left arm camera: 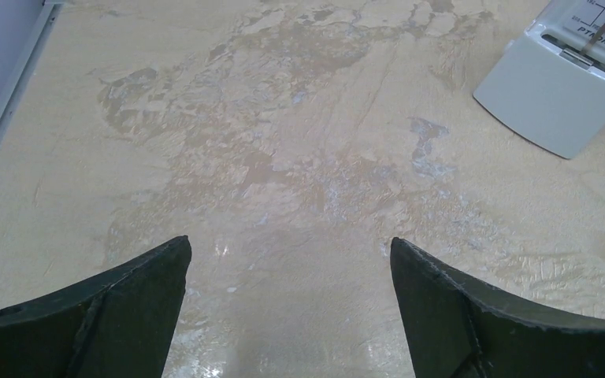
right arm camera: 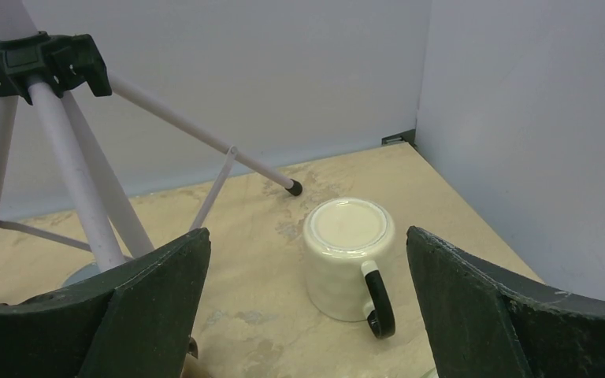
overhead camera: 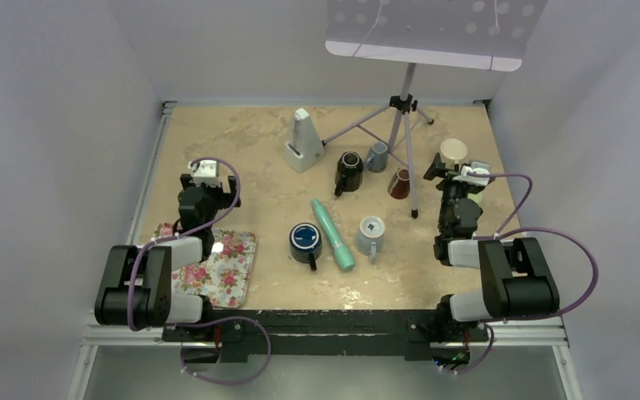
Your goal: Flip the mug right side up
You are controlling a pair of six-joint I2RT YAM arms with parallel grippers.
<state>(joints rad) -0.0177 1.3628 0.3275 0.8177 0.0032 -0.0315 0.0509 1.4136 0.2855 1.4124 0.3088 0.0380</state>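
A cream mug with a black handle [right arm camera: 350, 256] stands upside down, base up, near the table's far right corner; it also shows in the top view [overhead camera: 453, 151]. My right gripper [right arm camera: 307, 236] is open and empty just short of it, the mug framed between the jaws and nearer the right one, handle pointing toward me. In the top view the right gripper [overhead camera: 452, 170] sits right below the mug. My left gripper [left arm camera: 290, 244] is open and empty over bare table at the far left, also seen in the top view [overhead camera: 204, 177].
A tripod [overhead camera: 400, 125] stands just left of the cream mug, one leg [right arm camera: 79, 189] near my right gripper's left finger. A white metronome [overhead camera: 303, 143], black [overhead camera: 348, 171], grey [overhead camera: 377, 156], brown [overhead camera: 399, 183], blue [overhead camera: 306, 240] and pale grey [overhead camera: 371, 235] mugs, a teal pen [overhead camera: 333, 234] and a floral tray [overhead camera: 221, 267] lie about.
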